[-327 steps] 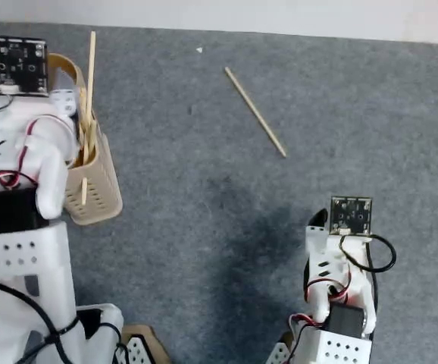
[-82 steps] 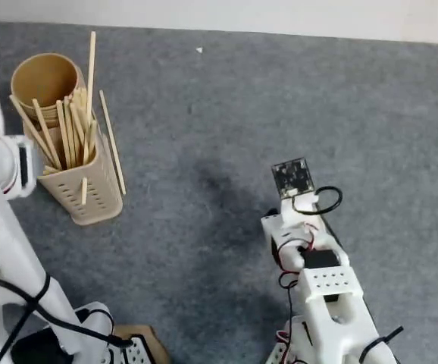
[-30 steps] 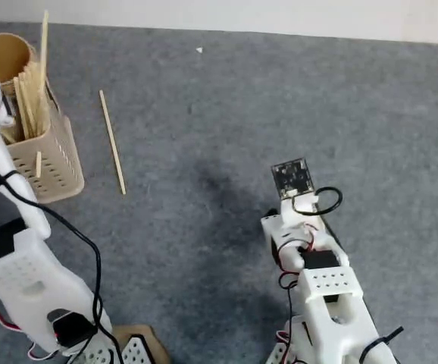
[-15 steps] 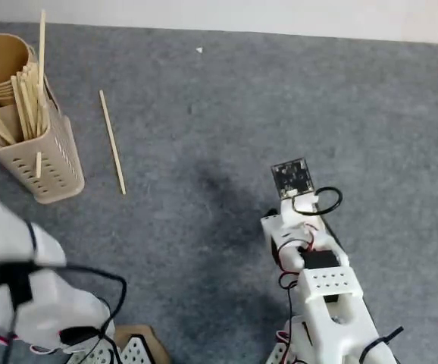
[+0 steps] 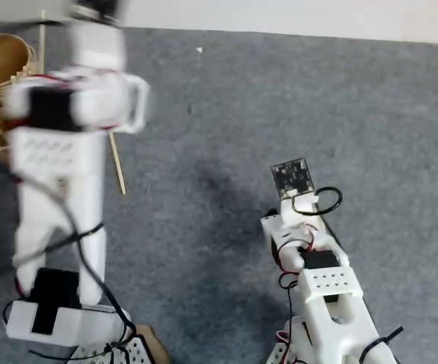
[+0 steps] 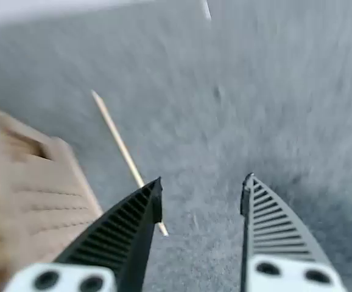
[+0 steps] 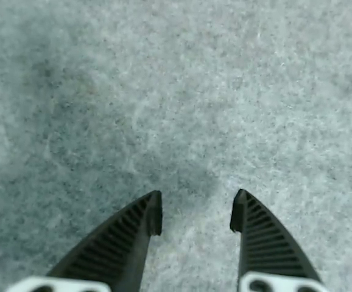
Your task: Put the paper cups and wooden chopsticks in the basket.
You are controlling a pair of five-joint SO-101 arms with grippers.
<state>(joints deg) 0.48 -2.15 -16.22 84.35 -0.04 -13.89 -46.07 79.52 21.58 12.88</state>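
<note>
Left gripper [image 6: 202, 181] has its jaws apart and holds nothing; it hangs over the grey mat [image 6: 298, 91] with one loose chopstick [image 6: 124, 155] lying flat below, its near end passing behind one jaw tip. Right gripper [image 7: 198, 194] is likewise spread and empty, low over bare mat, well apart from the task items. Basket [image 6: 42, 194] stands just beside the loose chopstick, apart from it. In the high view a paper cup [image 5: 3, 57] and a bundle of chopsticks are already in it at the far left of the mat. Judged handling: the chopstick is light, thin and stiff, with smooth wood that may roll or slip out of a loose grip. Take hold near mid-length, jaws set across the stick, tips pressed down to the mat surface so both sides are caught. A hold near one end would likely let it pivot. The basket looks light; a nudge could shift or tip it
</note>
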